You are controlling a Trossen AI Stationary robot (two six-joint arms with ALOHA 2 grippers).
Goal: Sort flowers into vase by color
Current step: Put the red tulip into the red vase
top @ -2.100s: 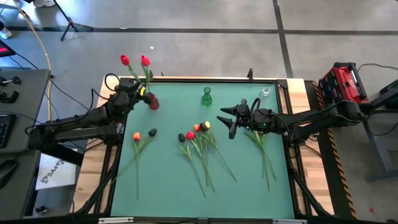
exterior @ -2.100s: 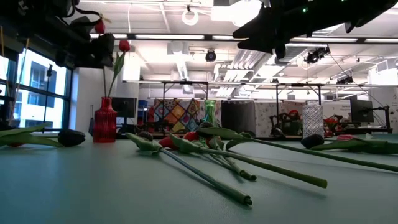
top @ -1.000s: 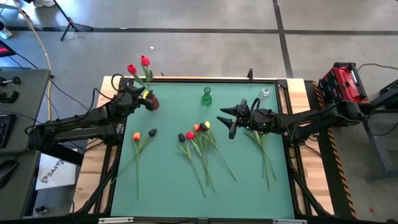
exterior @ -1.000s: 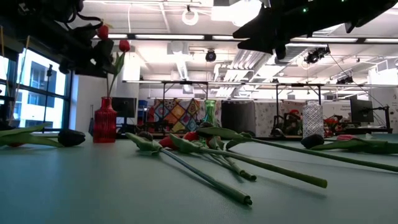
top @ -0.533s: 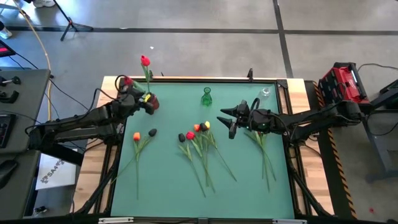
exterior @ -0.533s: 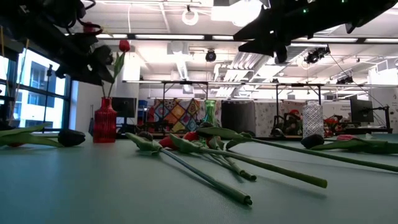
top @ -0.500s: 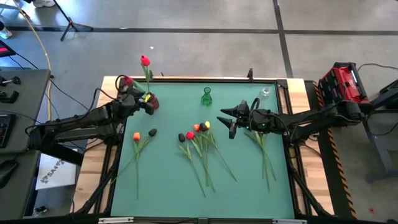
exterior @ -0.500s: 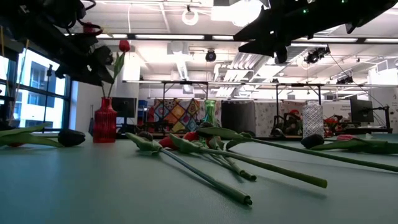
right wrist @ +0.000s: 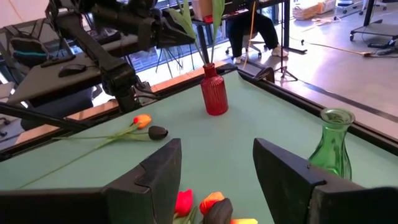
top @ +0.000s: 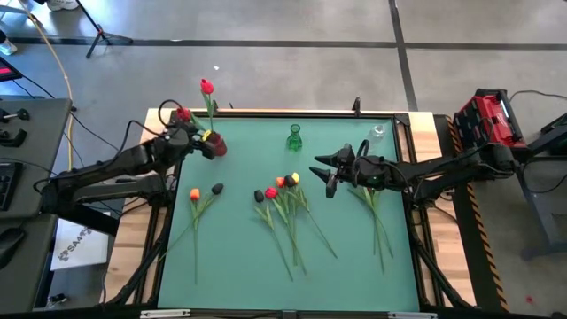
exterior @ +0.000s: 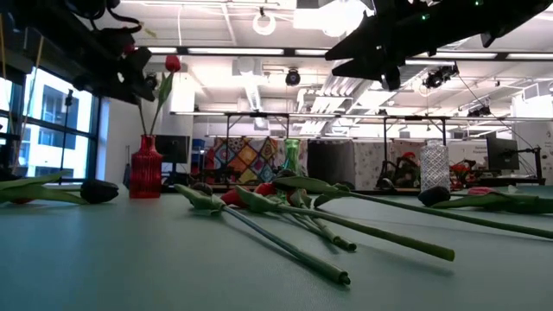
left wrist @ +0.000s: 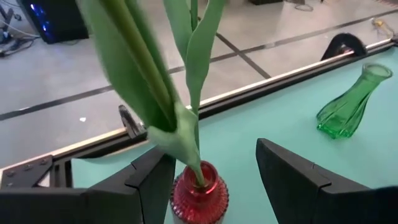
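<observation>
The table top (top: 354, 257) wears a smooth, matt teal mat, with pale bare wood (top: 133, 239) showing along its nine o'clock and three o'clock edges. The red vase (right wrist: 214, 92) at about eleven o'clock looks like ribbed glass, glossy. The green vase (left wrist: 348, 102) near twelve o'clock is clear, shiny glass, and the colourless vase (exterior: 435, 168) toward one o'clock is cut or patterned glass. The flowers (top: 285, 202) have waxy, slightly shiny green stems and leaves. Both arms are matt black, plastic by the look, as are the right gripper (right wrist: 214, 168) fingers. The floor (top: 292, 53) beyond is smooth grey concrete.
</observation>
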